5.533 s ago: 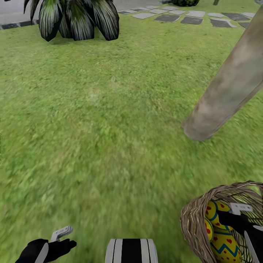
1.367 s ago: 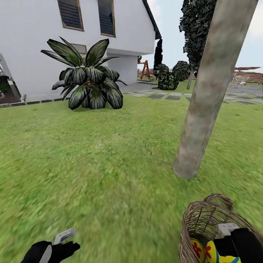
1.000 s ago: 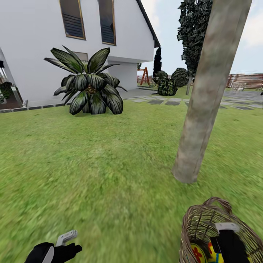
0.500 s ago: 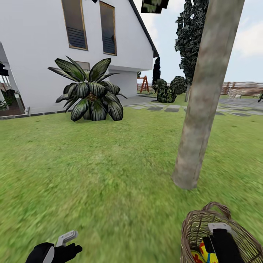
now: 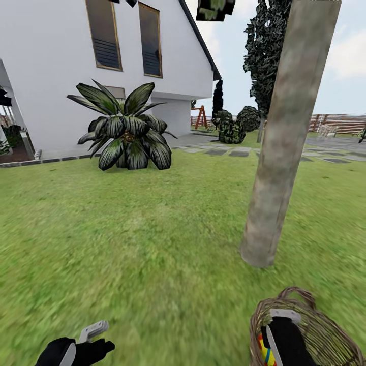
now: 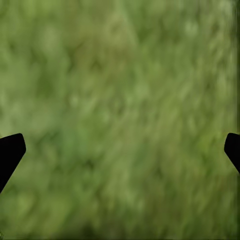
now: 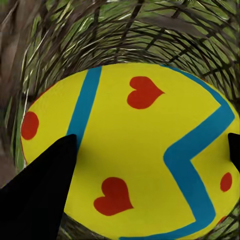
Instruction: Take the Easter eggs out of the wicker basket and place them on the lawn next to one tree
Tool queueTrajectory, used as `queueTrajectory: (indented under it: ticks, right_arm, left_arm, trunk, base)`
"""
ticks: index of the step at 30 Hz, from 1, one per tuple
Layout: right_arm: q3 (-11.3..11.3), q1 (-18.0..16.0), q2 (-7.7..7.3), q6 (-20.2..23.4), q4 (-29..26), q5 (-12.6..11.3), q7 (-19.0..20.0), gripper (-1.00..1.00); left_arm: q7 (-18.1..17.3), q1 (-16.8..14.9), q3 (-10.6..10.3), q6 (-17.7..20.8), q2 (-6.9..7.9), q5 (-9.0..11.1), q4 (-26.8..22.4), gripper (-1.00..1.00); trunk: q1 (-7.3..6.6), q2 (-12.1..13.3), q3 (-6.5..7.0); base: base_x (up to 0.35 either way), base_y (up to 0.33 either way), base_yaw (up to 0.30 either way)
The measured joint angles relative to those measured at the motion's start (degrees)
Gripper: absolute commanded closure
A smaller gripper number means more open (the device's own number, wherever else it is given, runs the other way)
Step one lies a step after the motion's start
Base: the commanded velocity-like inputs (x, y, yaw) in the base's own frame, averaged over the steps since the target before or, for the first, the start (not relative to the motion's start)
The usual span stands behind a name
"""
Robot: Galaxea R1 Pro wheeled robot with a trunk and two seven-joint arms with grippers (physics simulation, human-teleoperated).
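Egg [image 7: 135, 150] sits deep in the basket [image 5: 325, 335], right in front of the right pincer [image 7: 145, 165]: yellow, red hearts, blue zigzag band. Pincer jaws are partly closed, one dark fingertip [image 7: 40, 190] over the egg's near flank, the other only just visible at its far end. Contact? Can't tell from the wrist view.

Risks, as I judge them:
- Egg is smooth and rounded; closing off-centre on the curve could squirt it sideways into the weave.
- Egg reaches past the left fingertip, so that tip may be on top of it instead of beside it and push it down.
- Wicker wall rings the pincer closely; a finger may snag the weave on the way out and drag or tip the basket.

Other eggs: not visible here.

Beyond the basket, tree [image 5: 284, 137] stands near, on the lawn [image 5: 152, 229].

Left pincer [image 5: 91, 335] hangs wide open over bare grass, well apart from the basket.
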Motion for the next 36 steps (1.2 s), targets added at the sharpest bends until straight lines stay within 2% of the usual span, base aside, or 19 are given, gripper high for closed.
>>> queueTrajectory:
  ticks: [1, 3, 6, 9, 25, 36]
  right_arm:
    - [-0.12, 0.0, -0.18, 0.03, -0.01, 0.37, 0.01, 1.0]
    - [-0.2, -0.03, -1.48, -0.01, 0.0, -0.18, -0.01, 1.0]
    - [-0.22, -0.01, -1.98, -0.04, -0.01, -0.54, -0.03, 1.0]
    - [-0.23, 0.03, -2.0, -0.04, -0.01, -0.41, -0.03, 1.0]
    - [-0.23, -0.01, -2.0, -0.03, -0.01, -0.72, -0.04, 1.0]
    - [0.04, 0.03, -2.0, -0.13, 0.24, -0.73, 0.05, 1.0]
  left_arm:
    - [0.04, 0.0, 0.0, 0.0, 0.0, 0.0, 0.0, -1.0]
    - [0.15, 0.0, 0.0, 0.0, 0.0, 0.0, 0.04, -1.0]
    - [0.17, -0.02, -0.01, -0.01, -0.01, -0.01, 0.06, -1.0]
    - [0.37, 0.0, 0.0, 0.0, 0.0, 0.06, 0.05, -1.0]
    - [0.16, 0.0, -0.02, -0.02, -0.09, 0.0, -0.01, -1.0]
    - [0.0, 0.0, 0.0, 0.0, -0.04, 0.08, -0.05, -1.0]
  trunk:
    - [-0.22, 0.4, 0.18]
    - [-0.66, 1.2, 0.55]
    - [-1.32, 2.41, 1.2]
    - [-1.98, 3.61, 1.82]
    - [-5.47, 10.03, 4.7]
    - [-7.91, 14.44, 6.68]
  base:
    - [0.0, 0.0, 0.0]
    - [0.0, 0.0, -0.084]
    - [0.0, 0.0, -0.216]
    - [-0.065, 0.0, -0.074]
    - [-0.268, -0.12, -0.001]
    - [-0.029, -0.025, 0.0]
